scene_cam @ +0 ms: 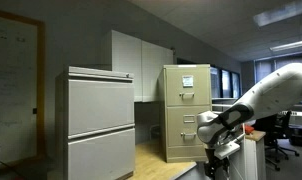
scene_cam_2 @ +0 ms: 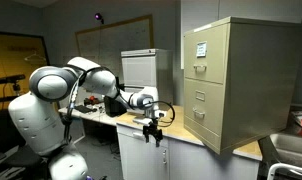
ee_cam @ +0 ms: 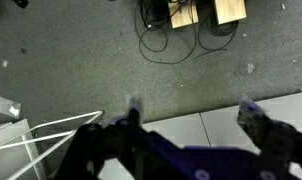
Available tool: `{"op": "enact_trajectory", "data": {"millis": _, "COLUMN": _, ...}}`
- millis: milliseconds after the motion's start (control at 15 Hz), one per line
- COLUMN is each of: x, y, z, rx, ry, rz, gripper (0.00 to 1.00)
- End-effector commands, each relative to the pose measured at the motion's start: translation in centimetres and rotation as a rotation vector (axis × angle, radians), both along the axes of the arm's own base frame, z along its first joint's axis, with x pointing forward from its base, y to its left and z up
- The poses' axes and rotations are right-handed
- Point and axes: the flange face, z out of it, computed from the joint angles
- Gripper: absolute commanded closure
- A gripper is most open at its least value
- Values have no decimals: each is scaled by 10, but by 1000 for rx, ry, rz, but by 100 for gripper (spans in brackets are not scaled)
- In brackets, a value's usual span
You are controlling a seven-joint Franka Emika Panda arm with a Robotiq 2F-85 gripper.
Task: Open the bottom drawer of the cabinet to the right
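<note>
The tall beige filing cabinet (scene_cam: pixel 185 112) with a white paper sheet on its top drawer stands on the wooden counter; it also shows in an exterior view (scene_cam_2: pixel 234 82). All its drawers are shut, the bottom drawer (scene_cam_2: pixel 204 120) included. My gripper (scene_cam_2: pixel 153 127) hangs off the arm well in front of the cabinet, apart from it, pointing down; it also shows in an exterior view (scene_cam: pixel 219 155). In the wrist view the gripper (ee_cam: pixel 188 112) is open and empty, its fingers spread over a white surface edge and grey carpet. The cabinet is out of the wrist view.
A wider light-grey two-panel cabinet (scene_cam: pixel 99 120) stands nearer one camera. White wall cupboards (scene_cam: pixel 139 62) hang behind. A wooden counter (scene_cam_2: pixel 196 138) carries the filing cabinet. Cables and wooden blocks (ee_cam: pixel 196 14) lie on the carpet below. Office chairs (scene_cam: pixel 281 135) stand at the far side.
</note>
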Motion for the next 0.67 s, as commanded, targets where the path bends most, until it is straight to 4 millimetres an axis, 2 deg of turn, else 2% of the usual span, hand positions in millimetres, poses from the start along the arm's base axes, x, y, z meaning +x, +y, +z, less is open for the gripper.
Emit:
{"op": "enact_trajectory", "data": {"millis": 0, "x": 0, "y": 0, "z": 0, "rx": 0, "ry": 0, "rz": 0, "gripper": 0}}
{"op": "enact_trajectory", "data": {"millis": 467, "x": 1, "y": 0, "z": 1, "rx": -1, "ry": -3, "rz": 0, "gripper": 0}}
{"op": "enact_trajectory", "data": {"millis": 600, "x": 6, "y": -7, "z": 12, "rx": 6, "ry": -29, "rz": -6, "gripper": 0}}
